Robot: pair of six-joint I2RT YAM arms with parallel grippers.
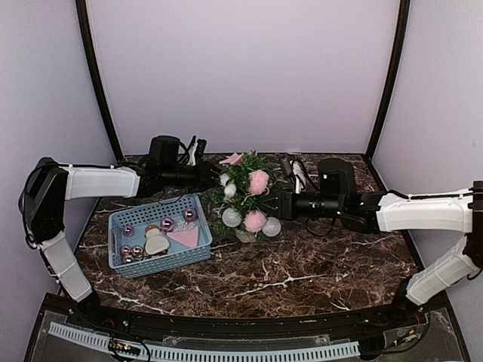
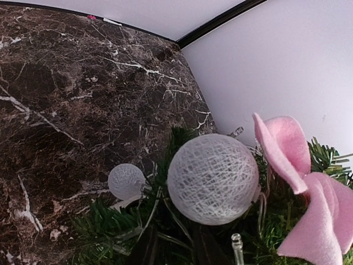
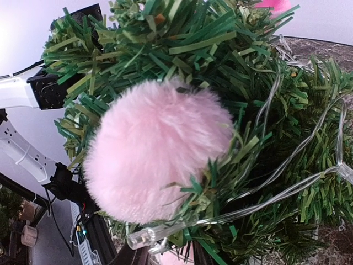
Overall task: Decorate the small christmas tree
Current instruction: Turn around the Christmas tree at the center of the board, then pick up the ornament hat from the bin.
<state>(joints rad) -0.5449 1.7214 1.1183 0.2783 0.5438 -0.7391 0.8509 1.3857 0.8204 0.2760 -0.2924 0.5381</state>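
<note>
The small christmas tree stands mid-table, hung with white string balls, pink pom-poms and a pink bow. My left gripper reaches into its left side. In the left wrist view a large white string ball sits just ahead of the left gripper, whose dark fingertips stand slightly apart with light wires between them. My right gripper is pushed into the tree's right side. Its view shows a pink pom-pom above the right gripper, jaws apart around a clear bulb.
A blue basket left of the tree holds pink baubles, a pink felt triangle and a small white figure. Black frame posts rise at the back corners. Bare marble table lies in front of the tree.
</note>
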